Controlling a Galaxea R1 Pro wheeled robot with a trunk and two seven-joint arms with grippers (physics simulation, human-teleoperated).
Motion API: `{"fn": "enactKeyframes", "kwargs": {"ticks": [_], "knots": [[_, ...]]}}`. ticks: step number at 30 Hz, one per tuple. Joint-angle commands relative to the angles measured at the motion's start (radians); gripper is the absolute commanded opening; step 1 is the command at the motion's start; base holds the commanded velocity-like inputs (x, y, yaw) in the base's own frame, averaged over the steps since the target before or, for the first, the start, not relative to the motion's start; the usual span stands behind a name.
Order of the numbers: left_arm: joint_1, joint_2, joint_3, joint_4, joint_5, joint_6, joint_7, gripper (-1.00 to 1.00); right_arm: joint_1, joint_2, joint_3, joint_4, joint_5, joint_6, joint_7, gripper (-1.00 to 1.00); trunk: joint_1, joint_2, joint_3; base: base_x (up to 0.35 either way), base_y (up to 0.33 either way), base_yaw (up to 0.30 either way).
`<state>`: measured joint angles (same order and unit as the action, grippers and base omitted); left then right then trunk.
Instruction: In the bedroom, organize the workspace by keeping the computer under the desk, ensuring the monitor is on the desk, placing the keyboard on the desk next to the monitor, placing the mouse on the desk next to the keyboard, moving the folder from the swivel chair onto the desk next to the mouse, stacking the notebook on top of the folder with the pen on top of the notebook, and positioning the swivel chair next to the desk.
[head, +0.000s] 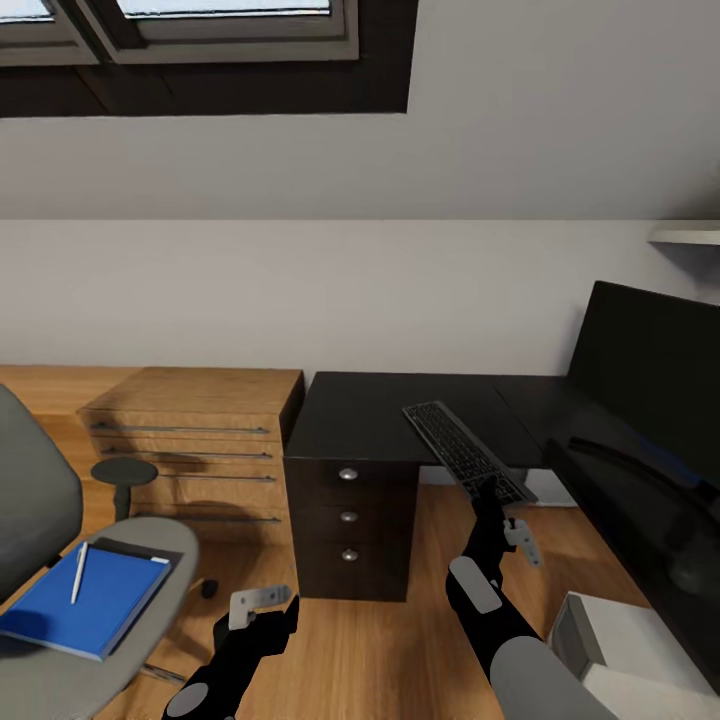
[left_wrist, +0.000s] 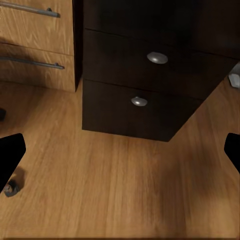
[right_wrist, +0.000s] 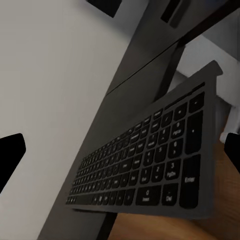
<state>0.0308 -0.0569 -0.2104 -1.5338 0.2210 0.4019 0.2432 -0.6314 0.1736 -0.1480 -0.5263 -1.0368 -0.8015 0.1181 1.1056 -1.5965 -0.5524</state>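
Just beyond the right gripper (head: 497, 497), the keyboard (head: 466, 452), overhanging the desk (head: 370, 415).

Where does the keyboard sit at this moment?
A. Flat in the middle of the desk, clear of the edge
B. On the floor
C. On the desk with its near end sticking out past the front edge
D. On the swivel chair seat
C: in the head view the keyboard lies on the desk with its near end overhanging the front edge.

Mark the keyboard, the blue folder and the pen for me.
keyboard (head: 462, 451): head view, middle of the key field.
folder (head: 105, 605): head view, bare blue cover on the chair seat.
pen (head: 78, 572): head view, mid-shaft, lying across the folder's upper part.
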Motion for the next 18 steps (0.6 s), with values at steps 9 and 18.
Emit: {"fn": "enactKeyframes", "kwargs": {"ticks": [9, 18], "knots": [[0.0, 0.0, -0.001, -0.002, 0.011, 0.003, 0.008, 1.0, -0.001, 0.001, -0.003, 0.0, -0.009, -0.001, 0.011, 1.0, 0.0, 0.0, -0.001, -0.018, 0.0, 0.0], [0.0, 0.0, -0.001, -0.002, 0.011, 0.003, 0.008, 1.0, -0.001, 0.001, -0.004, 0.0, -0.009, -0.001, 0.01, 1.0, 0.0, 0.0, -0.001, -0.223, 0.0, 0.0]]}}
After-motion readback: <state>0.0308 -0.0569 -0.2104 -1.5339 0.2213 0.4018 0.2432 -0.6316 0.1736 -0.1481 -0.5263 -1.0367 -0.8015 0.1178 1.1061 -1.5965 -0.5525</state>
